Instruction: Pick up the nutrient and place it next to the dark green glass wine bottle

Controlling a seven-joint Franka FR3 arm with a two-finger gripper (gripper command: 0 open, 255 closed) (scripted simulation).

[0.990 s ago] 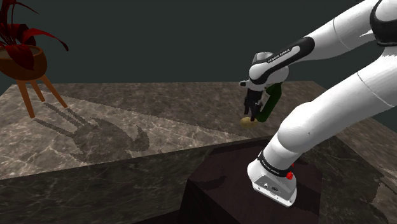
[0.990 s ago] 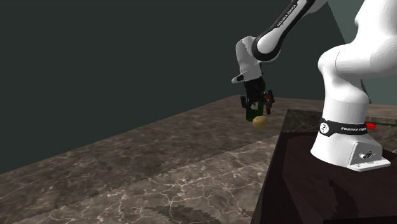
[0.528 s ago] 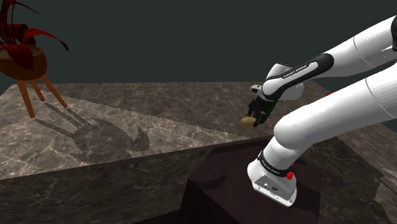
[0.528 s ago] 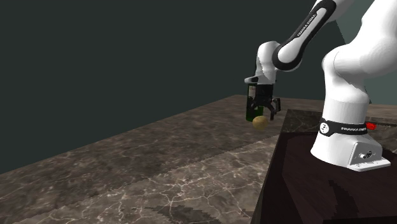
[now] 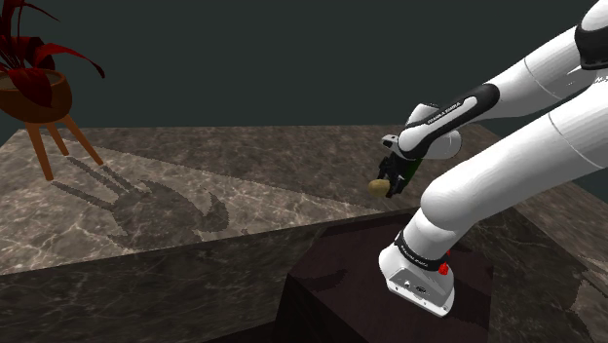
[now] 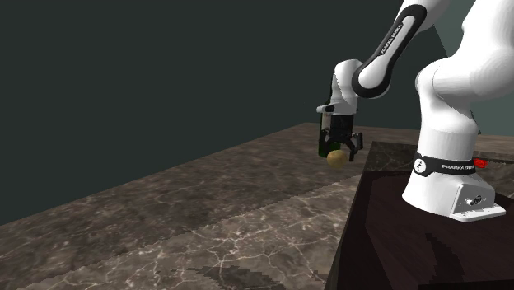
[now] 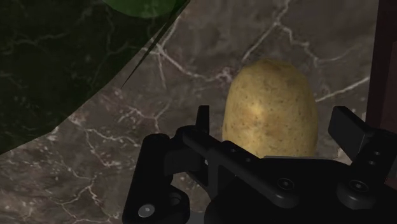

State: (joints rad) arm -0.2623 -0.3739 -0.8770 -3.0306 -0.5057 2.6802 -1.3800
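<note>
Far on the shoulder view's left, a red-leaved plant [image 5: 39, 63] in a bowl on wooden legs throws a long shadow across the marble counter [image 5: 195, 171]. It stands well apart from the work, so I've no worry there.

Moving across the marble, here's my target, the potato [image 5: 378, 183], a tan lump lying near the counter's edge, close to the stand. The gripper [image 5: 392, 181] is right over it, tipped downward. In the wrist view the two black fingers [image 7: 202, 122] are spread wide, one on each side of the potato, with a sliver of marble showing between each finger and the skin. So the pincer is released: it straddles the potato but doesn't clasp it. I read the potato as resting on the counter by its own weight.

Just beyond it rises the dark green wine bottle [image 7: 57, 70], its glass letting the marble veins show through. The potato lies just beside it, which is where the task wants it.

On the right, the white arm [image 5: 507, 166] arches back down to the dark box stand [image 5: 331, 287]. It bends low because the work lies so close to the base.
</note>
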